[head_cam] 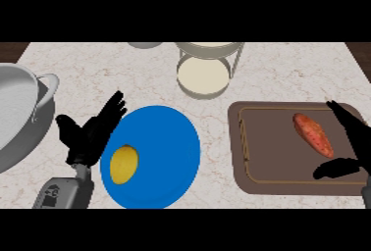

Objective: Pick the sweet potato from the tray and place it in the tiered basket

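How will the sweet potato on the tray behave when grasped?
The sweet potato looks solid and stiff, so it probably won't flex. Its long, tapered shape could roll on the tray if nudged. With the right hand open beside it, gripping across the thick middle seems safest.

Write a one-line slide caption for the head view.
Open right hand flanks the sweet potato on the brown tray; tiered basket stands beyond, left hand rests beside the blue plate.
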`<action>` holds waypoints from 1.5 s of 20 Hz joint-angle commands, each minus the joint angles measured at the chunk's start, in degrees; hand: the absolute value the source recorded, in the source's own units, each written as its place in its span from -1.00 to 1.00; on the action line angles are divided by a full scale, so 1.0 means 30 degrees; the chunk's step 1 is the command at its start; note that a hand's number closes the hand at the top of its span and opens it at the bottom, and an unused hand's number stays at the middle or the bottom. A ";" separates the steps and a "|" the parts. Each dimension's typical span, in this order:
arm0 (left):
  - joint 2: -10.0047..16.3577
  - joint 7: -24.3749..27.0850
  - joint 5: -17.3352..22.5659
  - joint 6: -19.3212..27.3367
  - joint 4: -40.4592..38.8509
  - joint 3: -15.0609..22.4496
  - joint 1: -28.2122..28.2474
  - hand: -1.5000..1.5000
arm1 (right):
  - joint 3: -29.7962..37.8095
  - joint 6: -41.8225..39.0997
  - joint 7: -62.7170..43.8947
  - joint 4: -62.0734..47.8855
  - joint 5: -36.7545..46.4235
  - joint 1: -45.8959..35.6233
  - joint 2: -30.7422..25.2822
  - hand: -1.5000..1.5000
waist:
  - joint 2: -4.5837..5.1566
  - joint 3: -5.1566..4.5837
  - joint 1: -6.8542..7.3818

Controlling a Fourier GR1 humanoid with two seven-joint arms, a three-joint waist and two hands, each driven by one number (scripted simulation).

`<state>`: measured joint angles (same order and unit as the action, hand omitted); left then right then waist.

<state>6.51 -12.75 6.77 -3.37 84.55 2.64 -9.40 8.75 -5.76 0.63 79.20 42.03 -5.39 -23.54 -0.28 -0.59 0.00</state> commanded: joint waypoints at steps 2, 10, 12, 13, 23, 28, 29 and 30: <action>-0.0580 0.0678 -0.0525 0.0235 -0.0752 0.0140 -0.0145 0.00 | -0.0024 0.0921 0.0539 -0.3388 0.0795 -0.2087 0.0457 -1.00 | 0.0127 0.0201 0.0096; -0.0714 0.0158 -0.0701 0.0228 -0.0337 0.0199 -0.0023 0.00 | -0.0512 0.0065 0.3419 -0.3783 0.0418 -0.1357 0.0287 1.00 | 0.0104 0.0201 -0.0005; -0.0411 -0.0515 -0.0165 -0.0117 -0.0536 -0.0263 -0.0778 0.00 | -0.0622 0.0444 0.4067 -0.3432 0.0272 -0.1352 0.0712 1.00 | 0.0104 0.0201 -0.0030; -0.0525 -0.0841 -0.0775 0.0260 0.1055 0.0470 0.0530 0.00 | -0.1144 0.1817 0.3628 -0.3686 0.1295 -0.1266 0.1488 1.00 | 0.0083 0.0208 0.0115; 0.0140 -0.0984 0.0269 -0.0601 0.0616 -0.0773 -0.0318 0.00 | -0.0220 0.2321 0.4184 -0.2684 0.0493 -0.1352 0.2019 1.00 | 0.0078 0.0201 0.0000; -0.0187 -0.0907 0.0056 -0.0172 0.0376 -0.0705 -0.0320 0.00 | -0.1069 0.2578 -0.3345 0.0404 0.2644 -0.0061 0.4952 1.00 | -0.0088 0.0096 -0.0431; -0.0085 -0.0407 -0.0213 -0.0240 0.0546 -0.0554 0.0303 0.00 | -0.1018 0.2941 -0.4761 0.0114 0.3469 0.0361 0.5391 1.00 | -0.0123 0.0053 -0.0352; -0.0533 -0.0363 -0.0424 0.0121 0.0227 -0.0327 0.0293 0.00 | -0.1095 0.2972 -0.5789 0.0065 0.4191 0.0935 0.5632 1.00 | -0.0082 0.0012 -0.0684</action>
<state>5.76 -14.57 6.24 -3.91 85.71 1.24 -9.24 7.85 -0.03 -3.00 79.03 49.88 -6.60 -15.20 -1.21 -2.03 -1.43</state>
